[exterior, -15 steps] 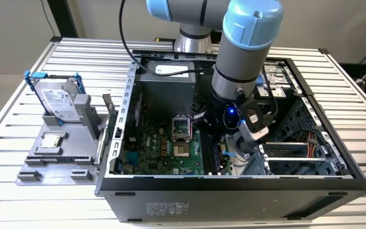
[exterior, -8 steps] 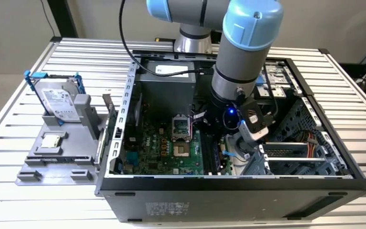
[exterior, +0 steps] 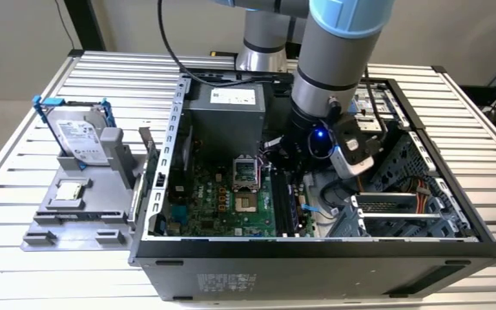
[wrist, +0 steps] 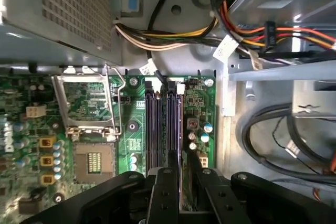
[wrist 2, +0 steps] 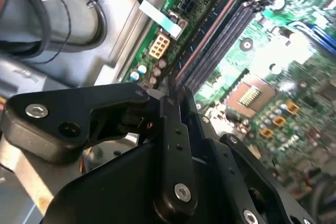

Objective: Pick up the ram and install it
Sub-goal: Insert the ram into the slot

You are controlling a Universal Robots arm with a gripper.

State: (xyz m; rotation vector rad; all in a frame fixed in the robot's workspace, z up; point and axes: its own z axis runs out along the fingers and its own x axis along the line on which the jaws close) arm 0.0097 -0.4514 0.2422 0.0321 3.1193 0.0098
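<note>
My black two-fingered hand [wrist: 181,182] sits low inside the open computer case [exterior: 454,245], directly over the long black memory slots [wrist: 163,129] on the green motherboard [wrist: 79,129].

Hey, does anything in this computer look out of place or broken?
Nothing looks broken or spilled. Two oddities: the CPU socket lies bare with its metal cover flipped open, and the hard drive stands upright on a grey stand outside the computer case, at the exterior view's left.
</note>
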